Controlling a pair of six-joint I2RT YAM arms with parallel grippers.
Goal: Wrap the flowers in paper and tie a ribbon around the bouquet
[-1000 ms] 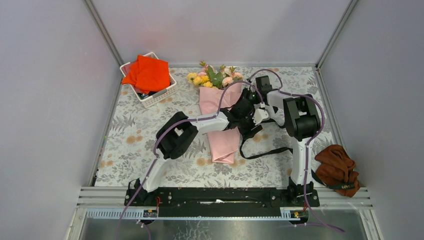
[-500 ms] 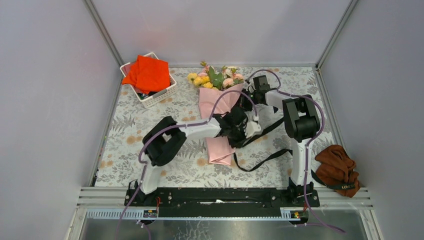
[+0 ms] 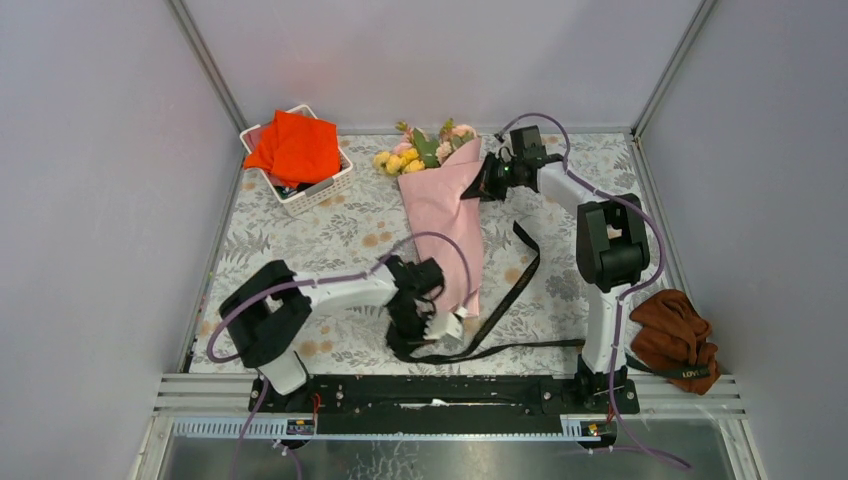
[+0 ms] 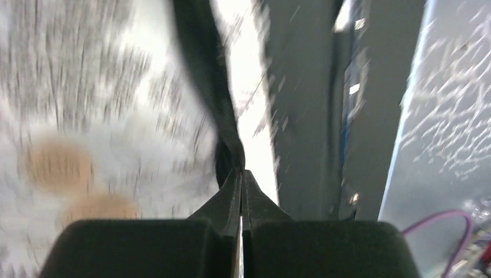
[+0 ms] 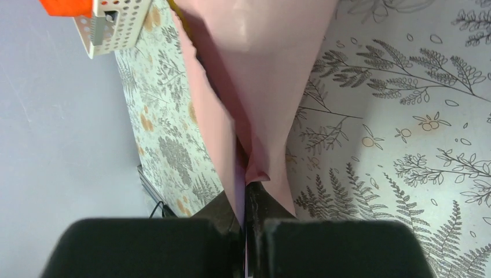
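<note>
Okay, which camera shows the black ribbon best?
Top external: the ribbon shows at length, trailing beside the bouquet. Left wrist shows only a blurred stretch pinched in the left gripper. Right wrist shows none, only paper.

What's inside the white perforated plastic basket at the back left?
An orange-red folded cloth fills the basket; a dark item peeks out beneath it. Anything else is covered.

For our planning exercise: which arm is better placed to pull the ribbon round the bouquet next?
Left, probably: the left hand is shut on the ribbon by the bouquet's narrow end; the right hand pinches the paper near the blooms.
</note>
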